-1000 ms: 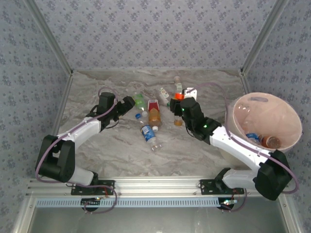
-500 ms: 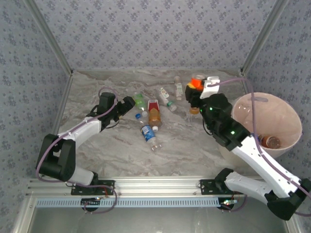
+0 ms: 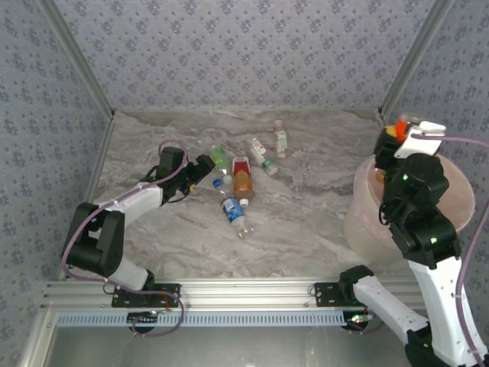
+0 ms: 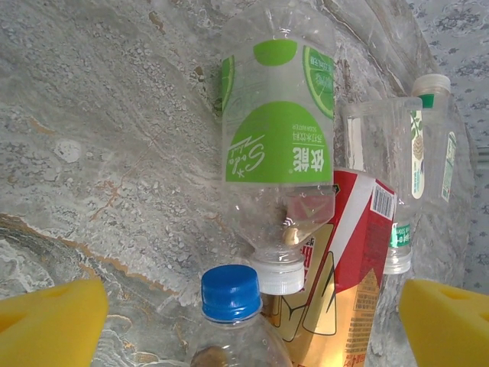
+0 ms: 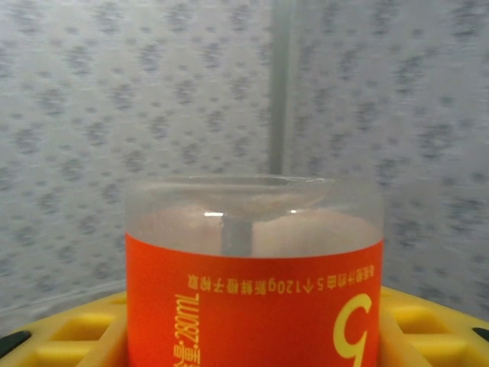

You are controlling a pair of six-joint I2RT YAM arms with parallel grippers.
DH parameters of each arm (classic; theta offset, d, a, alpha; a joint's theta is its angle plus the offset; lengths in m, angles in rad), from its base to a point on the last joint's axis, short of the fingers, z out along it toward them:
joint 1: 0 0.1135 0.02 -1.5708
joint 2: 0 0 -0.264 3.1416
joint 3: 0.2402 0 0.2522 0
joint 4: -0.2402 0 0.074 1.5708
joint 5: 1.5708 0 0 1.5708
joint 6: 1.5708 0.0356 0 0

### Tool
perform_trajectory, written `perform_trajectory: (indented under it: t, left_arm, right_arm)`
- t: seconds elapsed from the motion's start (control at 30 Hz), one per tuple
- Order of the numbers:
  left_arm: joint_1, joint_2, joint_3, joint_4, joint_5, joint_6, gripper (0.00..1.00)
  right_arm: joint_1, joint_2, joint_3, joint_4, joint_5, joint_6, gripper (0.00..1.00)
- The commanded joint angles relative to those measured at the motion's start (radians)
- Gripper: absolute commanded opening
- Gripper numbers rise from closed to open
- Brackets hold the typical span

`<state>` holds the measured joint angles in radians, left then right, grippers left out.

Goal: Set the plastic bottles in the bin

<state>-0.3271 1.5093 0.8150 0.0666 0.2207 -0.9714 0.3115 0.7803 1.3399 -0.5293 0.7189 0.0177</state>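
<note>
R jaws are clamped on an orange-label bottle (image 5: 252,298), w/ yellow pads (image 5: 69,336) pressed at both sides. From above, that bottle (image 3: 391,130) is held over the back edge of the bin (image 3: 357,218). L jaws are spread apart, nothing gripped. Just ahead, a green-label bottle (image 4: 276,138) is laid on the desk (image 4: 92,115), cap toward the jaws, w/ a blue-cap bottle (image 4: 231,294) and a red-label one (image 4: 355,252) touching it. Other bottles (image 3: 281,140) are scattered mid-desk.
</note>
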Motion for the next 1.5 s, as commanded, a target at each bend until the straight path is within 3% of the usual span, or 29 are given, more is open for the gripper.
perform_trajectory:
  t: [0.0,0.27,0.47,0.6,0.83,1.1,1.17,1.47]
  left_arm:
    - [0.003,0.004,0.031,0.034,0.022,-0.011,0.98]
    - [0.003,-0.018,0.036,-0.004,0.004,0.014,0.98]
    - [0.003,0.0,0.073,-0.024,0.024,0.026,0.98]
    - [0.003,-0.004,0.07,-0.026,0.026,0.028,0.98]
    - [0.003,-0.013,0.068,-0.039,0.014,0.033,0.98]
    - [0.004,-0.003,0.065,-0.031,0.016,0.025,0.98]
    - [0.003,-0.003,0.063,-0.033,0.016,0.027,0.98]
    - [0.003,0.001,0.067,-0.043,0.008,0.02,0.98]
  right_arm:
    - [-0.107,0.039,0.026,-0.179,-0.001,-0.003,0.45]
    - [-0.346,0.066,0.051,-0.339,-0.096,0.015,0.49]
    - [-0.459,0.055,-0.031,-0.39,-0.245,0.065,0.52]
    - [-0.489,0.052,-0.083,-0.393,-0.243,0.095,0.56]
    - [-0.5,0.042,-0.091,-0.385,-0.281,0.114,0.8]
    - [-0.5,0.008,-0.088,-0.336,-0.332,0.116,0.89]
    - [-0.501,0.004,-0.086,-0.323,-0.331,0.113,1.0]
    - [-0.499,-0.028,-0.097,-0.252,-0.385,0.172,1.0]
